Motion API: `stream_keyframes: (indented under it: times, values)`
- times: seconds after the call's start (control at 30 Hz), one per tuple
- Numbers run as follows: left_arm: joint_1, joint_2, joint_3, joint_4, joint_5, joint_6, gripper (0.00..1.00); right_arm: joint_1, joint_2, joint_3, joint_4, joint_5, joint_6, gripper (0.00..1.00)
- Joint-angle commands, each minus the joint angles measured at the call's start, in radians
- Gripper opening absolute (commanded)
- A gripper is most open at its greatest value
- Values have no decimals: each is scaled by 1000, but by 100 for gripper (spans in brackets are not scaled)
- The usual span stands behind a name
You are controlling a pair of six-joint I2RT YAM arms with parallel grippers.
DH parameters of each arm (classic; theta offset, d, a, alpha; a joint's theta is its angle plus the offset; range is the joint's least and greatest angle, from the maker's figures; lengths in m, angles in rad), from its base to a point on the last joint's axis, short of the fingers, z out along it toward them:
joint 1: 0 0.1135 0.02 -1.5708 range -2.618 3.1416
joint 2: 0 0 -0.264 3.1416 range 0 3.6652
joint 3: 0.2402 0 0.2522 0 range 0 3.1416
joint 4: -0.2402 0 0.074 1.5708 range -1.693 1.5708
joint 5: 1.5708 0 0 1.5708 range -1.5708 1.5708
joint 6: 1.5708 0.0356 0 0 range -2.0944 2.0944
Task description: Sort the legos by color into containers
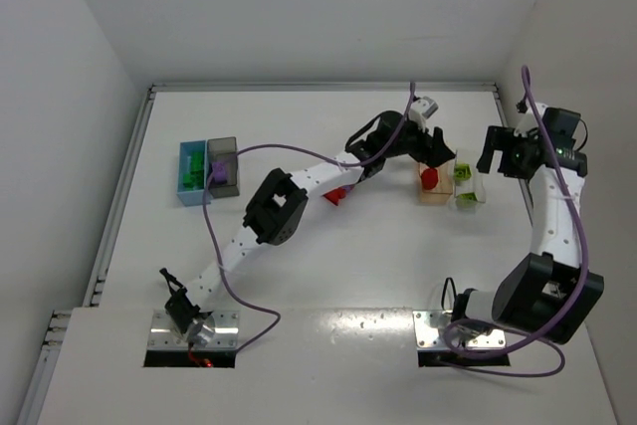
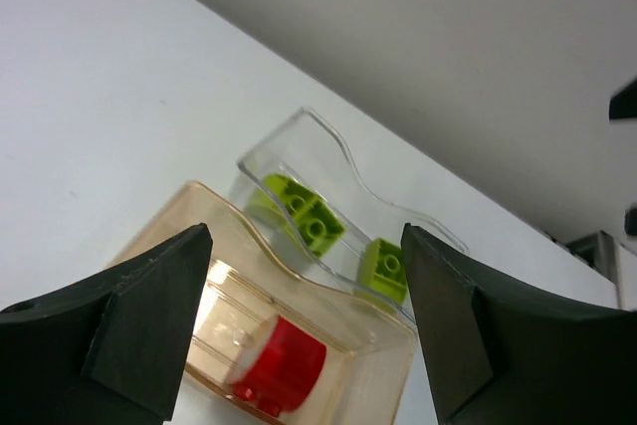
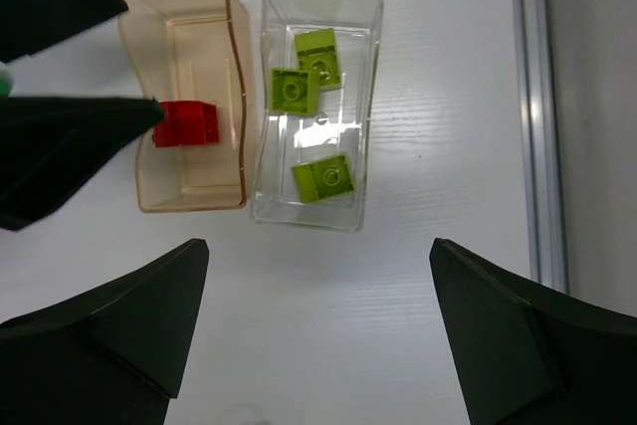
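The left arm's fingers (image 2: 149, 311) hang spread and empty over the translucent peach-orange plastic bin (image 3: 189, 196), and the loose red and purple plastic bricks lie on the white tabletop (image 1: 328, 126) to their near left, well apart from the right arm's fingers (image 3: 129, 330), likewise spread.

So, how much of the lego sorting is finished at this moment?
Done: three lime bricks lie in the clear bin, one red brick in the peach bin, green pieces in the blue bin, a purple piece in the grey bin.
In hand: nothing. The left hand, over the peach bin, and the right hand are open.
Left: red and purple pieces on the table.
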Motion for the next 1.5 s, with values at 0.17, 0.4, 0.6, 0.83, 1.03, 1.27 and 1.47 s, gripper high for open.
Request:
stream_keyframes:
  times: [0.17,0.4,0.6,0.83,1.03,1.27,1.47]
  values:
    - [123,-397,-73,-201,-206,142,82,18,-62,-46,76,-222,-22,94]
    - [171,-844,-709,-365,-439,311,82,47,6,3,85,-318,-34,94]
    - [183,-1035,-1006,-418,-426,311,83,66,6,-6,114,-327,-34,94]
    - [131,-1034,-1137,-477,-450,363,84,75,6,3,89,-315,-45,94]
    - [131,-924,-1126,-462,-470,374,84,75,-14,-15,80,-306,-54,94]
    - [122,-789,-1032,-444,-427,374,84,75,-14,-15,62,-277,-82,94]
    - [102,-744,-991,-430,-400,374,84,66,-14,-15,62,-267,-82,94]
